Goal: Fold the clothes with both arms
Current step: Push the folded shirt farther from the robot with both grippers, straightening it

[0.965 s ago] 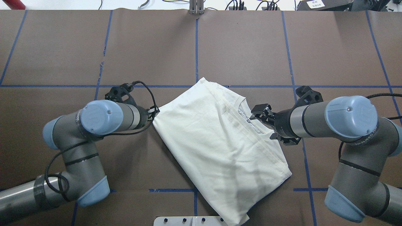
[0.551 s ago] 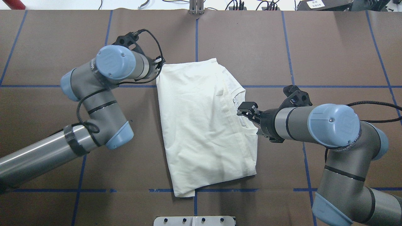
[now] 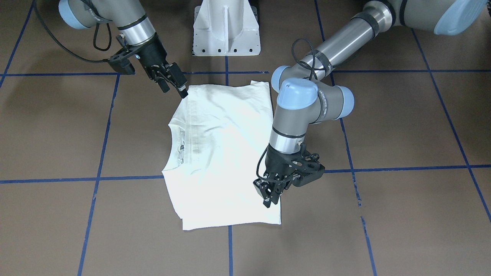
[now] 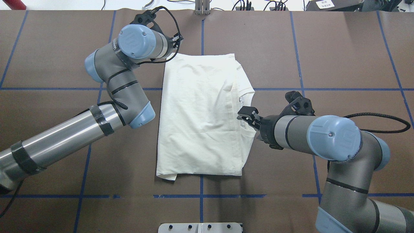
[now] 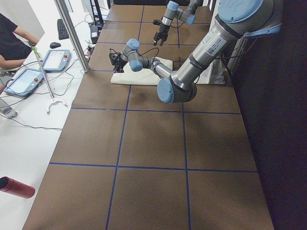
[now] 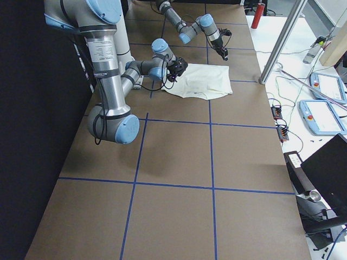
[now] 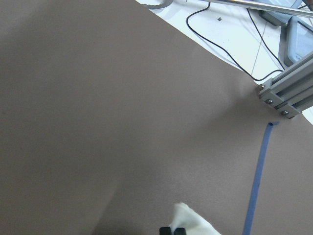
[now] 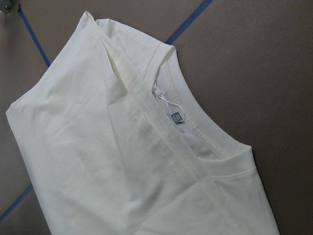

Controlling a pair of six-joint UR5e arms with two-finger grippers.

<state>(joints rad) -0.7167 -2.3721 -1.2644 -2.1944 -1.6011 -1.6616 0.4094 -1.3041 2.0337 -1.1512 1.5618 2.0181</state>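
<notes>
**Item.** One cream-white long-sleeved T-shirt (image 4: pixel 200 116), folded to a rough rectangle. It lies flat near the middle of the brown paper-covered surface (image 4: pixel 339 58), straight out from the white metal pedestal (image 3: pixel 226 27). Its long edges run away from the robot. One of the blue tape grid lines (image 4: pixel 355 89) passes beneath it.

**Condition.** The ribbed neckline (image 8: pixel 195 122) opens at the edge on the robot's right. A small grey label (image 8: pixel 177 117) shows inside it. A folded, stitched edge runs slantwise past the neckline. Light creases cross the upper layer.

**Left arm.** The grey tubular left arm (image 4: pixel 113 84), with light-blue joint caps, reaches to the T-shirt's far corner on the robot's left. The black two-finger left claw (image 3: pixel 267 201) points down at that corner. In the left wrist view its fingertips (image 7: pixel 167 230) are slightly apart with a small tongue of cream cloth just beside them. Finding: claw starting to open, letting go of the T-shirt's corner.

**Right arm.** The matching grey right arm (image 4: pixel 333 137) comes in from the robot's right. The black two-finger right claw (image 3: pixel 175 92) hangs above the T-shirt on the neckline side, clear of the cloth. Finding: fingers spread apart, holding nothing.

**Surroundings.** In the left side view an operator in a black top (image 5: pixel 12 40) sits at the white bench beyond the surface's far edge. Both claws are too small in the side views to judge.
</notes>
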